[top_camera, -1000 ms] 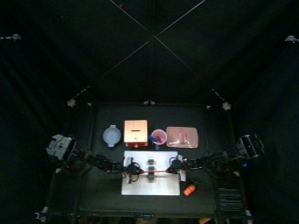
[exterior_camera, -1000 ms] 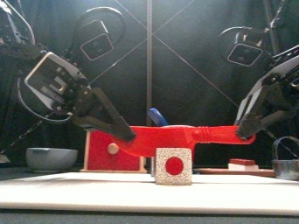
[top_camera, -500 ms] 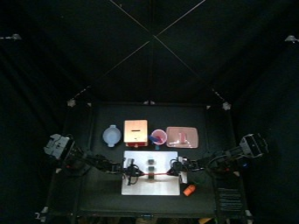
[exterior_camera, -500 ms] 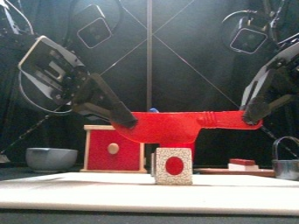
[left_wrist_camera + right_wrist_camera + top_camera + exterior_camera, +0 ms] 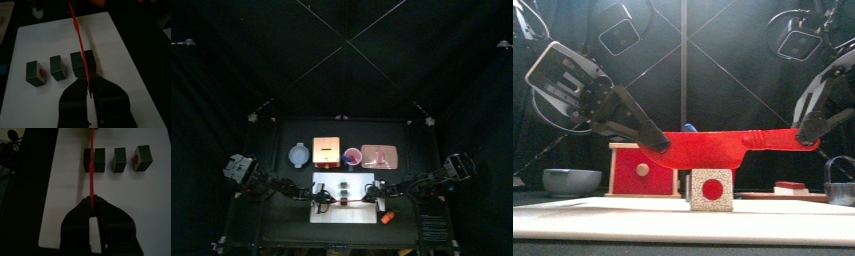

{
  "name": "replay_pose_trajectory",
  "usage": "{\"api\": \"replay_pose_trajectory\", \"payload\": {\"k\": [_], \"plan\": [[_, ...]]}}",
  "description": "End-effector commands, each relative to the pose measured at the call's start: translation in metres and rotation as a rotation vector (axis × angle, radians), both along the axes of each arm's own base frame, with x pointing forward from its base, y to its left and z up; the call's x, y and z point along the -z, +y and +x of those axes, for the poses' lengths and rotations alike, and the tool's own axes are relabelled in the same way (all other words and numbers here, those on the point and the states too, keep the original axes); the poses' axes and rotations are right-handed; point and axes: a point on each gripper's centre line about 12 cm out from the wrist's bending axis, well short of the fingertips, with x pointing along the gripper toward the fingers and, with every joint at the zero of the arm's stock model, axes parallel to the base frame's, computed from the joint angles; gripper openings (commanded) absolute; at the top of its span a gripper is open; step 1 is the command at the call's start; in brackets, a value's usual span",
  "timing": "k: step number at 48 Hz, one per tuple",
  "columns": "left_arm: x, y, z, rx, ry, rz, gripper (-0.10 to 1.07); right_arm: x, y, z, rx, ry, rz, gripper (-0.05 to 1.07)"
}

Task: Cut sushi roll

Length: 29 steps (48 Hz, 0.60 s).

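4 dark sushi pieces (image 5: 115, 158) sit in a row on the white board (image 5: 113, 60), and the red knife (image 5: 727, 147) hangs level above them, over the gap at one end of the row. To cut well, I'd bring both ends down evenly so the blade stays flat. Left gripper (image 5: 91, 86) pinches one end of the blade and right gripper (image 5: 97, 208) pinches the handle, with both arms angled in from the sides over the board.

Sushi roll (image 5: 339, 188) too small from above.
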Motion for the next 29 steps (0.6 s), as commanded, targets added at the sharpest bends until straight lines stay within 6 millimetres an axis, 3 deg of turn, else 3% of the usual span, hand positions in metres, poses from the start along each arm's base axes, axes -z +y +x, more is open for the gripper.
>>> {"api": "replay_pose_trajectory", "payload": {"k": [1, 29], "plan": [[-0.0022, -0.0018, 0.001, 0.009, -0.007, 0.004, 0.37, -0.003, 0.0061, -0.0005, -0.024, -0.007, 0.0, 0.32], [-0.0099, 0.0001, 0.0046, 0.023, -0.035, 0.017, 0.37, -0.0081, 0.0051, 0.0029, -0.026, -0.026, -0.006, 0.32]]}}
